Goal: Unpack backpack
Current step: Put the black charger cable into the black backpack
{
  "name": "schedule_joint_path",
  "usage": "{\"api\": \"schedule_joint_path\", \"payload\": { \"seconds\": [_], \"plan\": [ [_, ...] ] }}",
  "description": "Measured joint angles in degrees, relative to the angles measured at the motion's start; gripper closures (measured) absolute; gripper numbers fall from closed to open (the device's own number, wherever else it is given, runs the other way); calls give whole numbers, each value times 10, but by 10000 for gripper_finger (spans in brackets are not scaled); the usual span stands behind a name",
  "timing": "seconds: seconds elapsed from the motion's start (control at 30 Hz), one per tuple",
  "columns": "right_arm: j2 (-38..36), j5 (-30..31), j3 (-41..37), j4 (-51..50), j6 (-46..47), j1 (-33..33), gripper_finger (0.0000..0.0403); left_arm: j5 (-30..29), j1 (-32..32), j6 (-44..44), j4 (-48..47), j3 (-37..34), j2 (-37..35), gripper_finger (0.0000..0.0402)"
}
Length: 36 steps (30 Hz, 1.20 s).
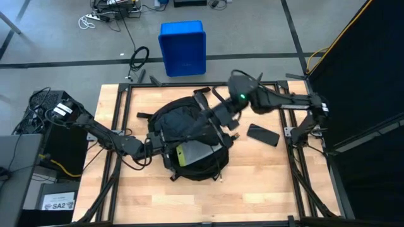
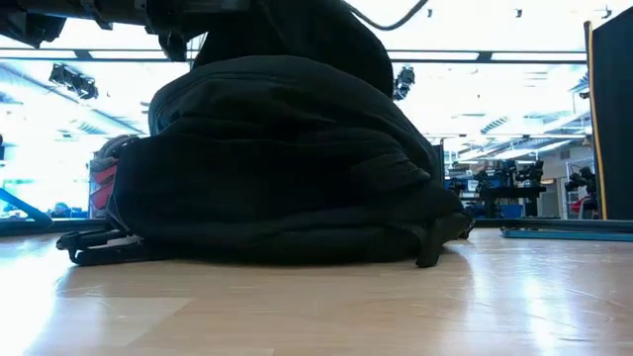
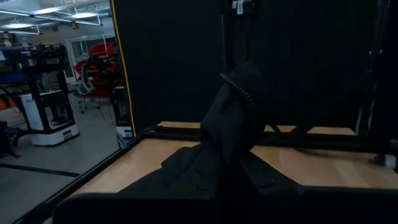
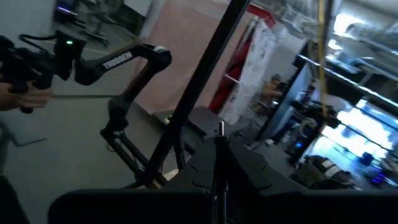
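The black backpack (image 1: 189,135) lies on the wooden table's middle, bulging high in the low view (image 2: 287,168). Its opening faces the near edge and shows a flat grey item (image 1: 201,151) and a yellow-green item (image 1: 181,155) inside. My left gripper (image 1: 156,146) comes from the table's left and is shut on the backpack's left side (image 3: 227,165). My right gripper (image 1: 218,120) hangs above the backpack's far right part, pointing level, fingers shut (image 4: 217,171). I see nothing plainly held between them. My left gripper pinches a bunched fold of the backpack's black fabric (image 3: 231,134), which has a zipper edge (image 3: 239,87), between its two fingers. The fingers come in about level from the table's left. The fold stands up above them, and the backpack's body rests on the table.
A flat black item (image 1: 262,134) lies on the table right of the backpack. A blue plastic bin (image 1: 183,47) stands on the floor beyond the far edge. A black curtain (image 1: 360,69) borders the right side. Bare wood shows along the near edge (image 1: 208,202).
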Motion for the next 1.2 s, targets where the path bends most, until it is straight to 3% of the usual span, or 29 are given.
{"api": "schedule_joint_path", "payload": {
  "seconds": [0.17,0.3,0.4,0.93,1.2],
  "plan": [
    [25,-52,40,4,21,-32,403,-3,0,0,2,0,0,402],
    [32,-101,39,-2,43,-38,403,-41,0,-2,9,1,0,402],
    [41,-113,30,-12,46,-23,403,-70,0,0,20,1,0,402],
    [40,-162,30,-3,109,30,403,-74,0,2,29,1,0,402],
    [40,-166,30,-10,113,-30,403,-73,0,1,36,1,0,402]
  ]
}}
